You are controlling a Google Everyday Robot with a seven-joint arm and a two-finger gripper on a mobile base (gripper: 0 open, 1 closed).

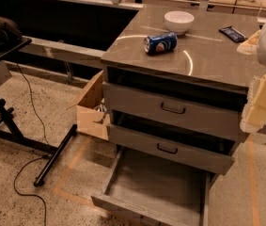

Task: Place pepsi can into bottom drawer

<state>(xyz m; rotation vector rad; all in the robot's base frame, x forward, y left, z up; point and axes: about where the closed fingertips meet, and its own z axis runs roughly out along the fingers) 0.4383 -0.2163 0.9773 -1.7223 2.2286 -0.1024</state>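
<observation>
On the grey table (212, 60), towards its front left, the pepsi can (160, 43) lies on its side, just in front of a white bowl (179, 21) and apart from it. A dark packet (232, 33) sits well off to the right. Below, the bottom drawer (160, 185) is pulled out with its flat floor bare, while the two upper drawers (170, 111) with black handles are only slightly out.

The gripper (260, 105) hangs at the right edge of the scene, beside the table's front right corner and well apart from the can. Most of it is cut off, but it is open. It does not have the can.

To my eye the drawer is ready and the pick-up has not begun, so the reach for the can is the step in hand. The next move calls for bringing the gripper across the table top to the can and closing across its round body. A can on its side may roll, and the bowl leaves little room behind it.
</observation>
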